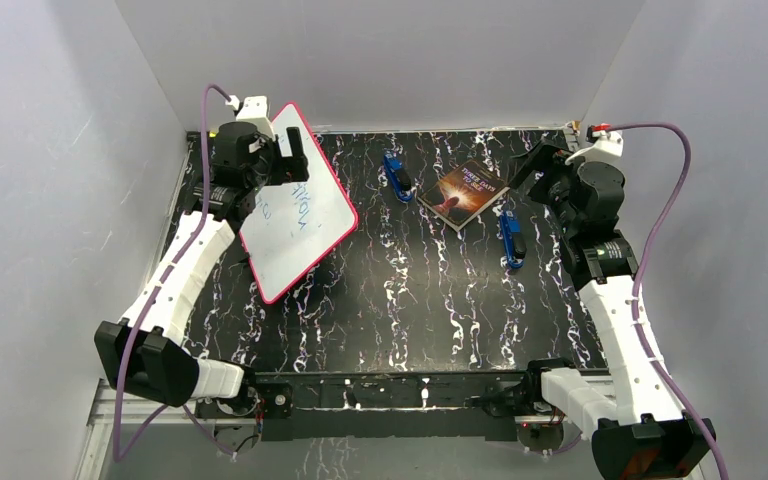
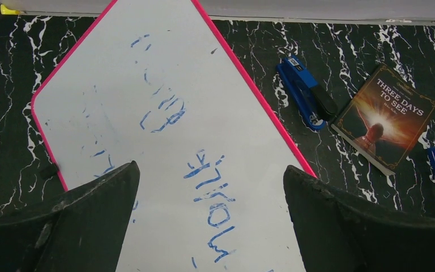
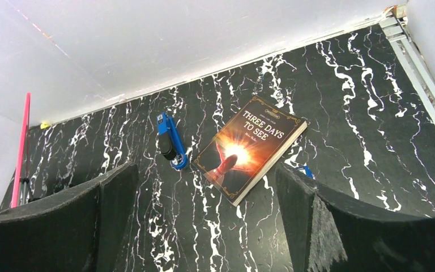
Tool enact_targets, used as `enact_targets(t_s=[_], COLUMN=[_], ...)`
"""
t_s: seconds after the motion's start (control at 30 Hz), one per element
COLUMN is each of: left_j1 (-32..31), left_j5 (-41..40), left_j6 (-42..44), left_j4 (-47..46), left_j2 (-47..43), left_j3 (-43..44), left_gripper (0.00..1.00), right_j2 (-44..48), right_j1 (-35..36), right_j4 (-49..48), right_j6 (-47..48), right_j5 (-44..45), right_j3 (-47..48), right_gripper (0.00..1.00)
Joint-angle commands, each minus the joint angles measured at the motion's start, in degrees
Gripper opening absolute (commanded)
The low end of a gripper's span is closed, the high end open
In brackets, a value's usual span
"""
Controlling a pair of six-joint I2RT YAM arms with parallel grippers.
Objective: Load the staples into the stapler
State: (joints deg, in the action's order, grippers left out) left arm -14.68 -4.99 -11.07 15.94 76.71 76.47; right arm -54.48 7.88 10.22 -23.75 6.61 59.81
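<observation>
staplers: 2, blue with black tops, first stapler (image 1: 397, 176) just left of book, second stapler (image 1: 511, 240) just right | staples: cannot be made out | book (image 1: 463, 193): 1, glossy, "THREE DAYS TO SEE" | whiteboard (image 1: 295, 205): 1, pink-rimmed (blue scribbles, unreadable) | table (image 1: 410, 300): black marble-look | left gripper (image 2: 209, 170), right gripper (image 3: 205, 167): jaws spread wide, nothing between

The table (image 1: 410, 300) is glossy, the book (image 1: 463, 192) shiny paper, the whiteboard (image 1: 300, 220) smooth, the staplers (image 1: 397, 175) plastic.
</observation>
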Motion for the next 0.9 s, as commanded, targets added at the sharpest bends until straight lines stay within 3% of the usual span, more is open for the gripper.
enact_targets(t_s=[0.0, 0.33, 0.57, 0.87], left_j1=[0.4, 0.5, 0.5, 0.5], left_j5=[-4.2, -6.1, -6.8, -4.6], left_j6=[0.5, 2.5, 3.6, 4.6], left_j4=[-0.2, -9.0, -5.9, -6.2], left_j2=[-1.1, -6.4, -4.7, -4.4], left_j3=[1.5, -5.2, -2.4, -4.6], left_gripper=[0.98, 0.98, 0.98, 0.98], right_j2=[0.0, -0.2, -7.3, -18.7], right_j1=[-0.4, -0.4, -0.4, -0.4], right_j4=[-1.9, -3.9, 3.5, 14.3], right_j6=[0.6, 0.3, -1.0, 0.2], right_j5=[-1.2, -0.2, 5.2, 6.1], right_j3=[1.5, 0.9, 2.4, 6.6], right_gripper=[0.98, 0.98, 0.98, 0.98])
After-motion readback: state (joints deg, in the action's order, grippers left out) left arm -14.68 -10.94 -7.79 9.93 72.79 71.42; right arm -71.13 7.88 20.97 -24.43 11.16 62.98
